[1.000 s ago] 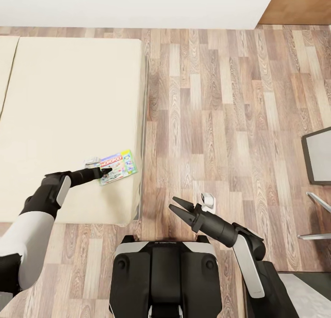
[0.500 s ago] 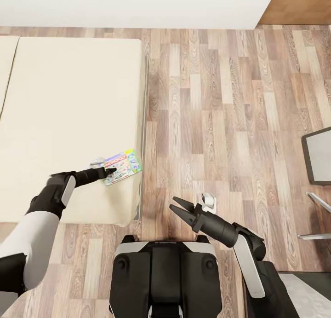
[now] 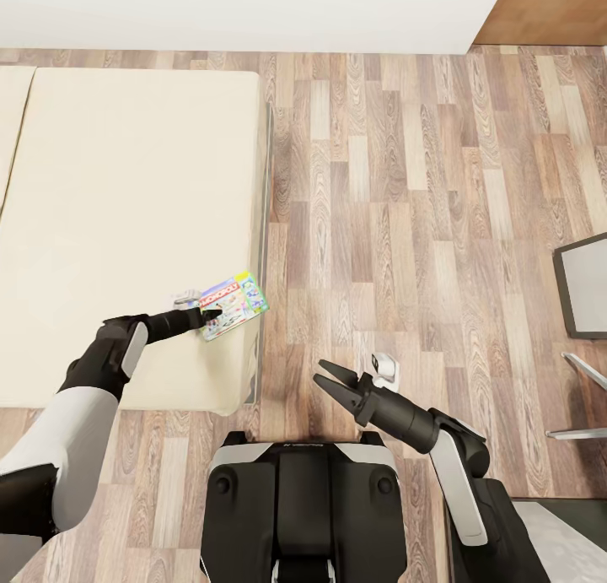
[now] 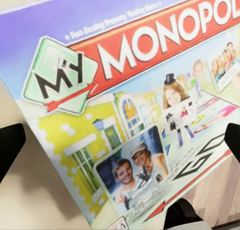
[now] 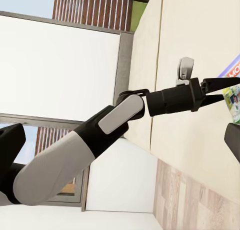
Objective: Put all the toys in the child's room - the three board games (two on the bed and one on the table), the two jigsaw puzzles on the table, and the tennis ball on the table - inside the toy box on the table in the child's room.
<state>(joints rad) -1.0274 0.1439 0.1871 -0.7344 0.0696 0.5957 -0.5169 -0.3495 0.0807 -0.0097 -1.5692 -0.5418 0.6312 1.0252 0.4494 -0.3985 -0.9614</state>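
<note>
One board game (image 3: pixel 238 300), a white and green box with a red Monopoly logo (image 4: pixel 150 45), lies flat on the cream bed (image 3: pixel 126 186) at its right edge, one corner reaching just past it. My left gripper (image 3: pixel 211 315) is open, its fingertips spread on the printed cover near the box's left end; in the left wrist view the gripper (image 4: pixel 120 140) straddles the cover. My right gripper (image 3: pixel 324 379) hangs open over the floor in front of my base, holding nothing. The toy box, the table, the jigsaw puzzles and the tennis ball are out of view.
Wood plank floor (image 3: pixel 405 186) stretches right of the bed. A dark-framed grey panel (image 3: pixel 582 283) and thin metal legs (image 3: pixel 582 372) stand at the far right. A white wall (image 3: pixel 253 9) runs along the back. My base (image 3: pixel 303 507) is at the bed's near corner.
My left gripper has slid right along the bed, and the board game has moved with it toward the bed's right edge. The right arm has barely moved.
</note>
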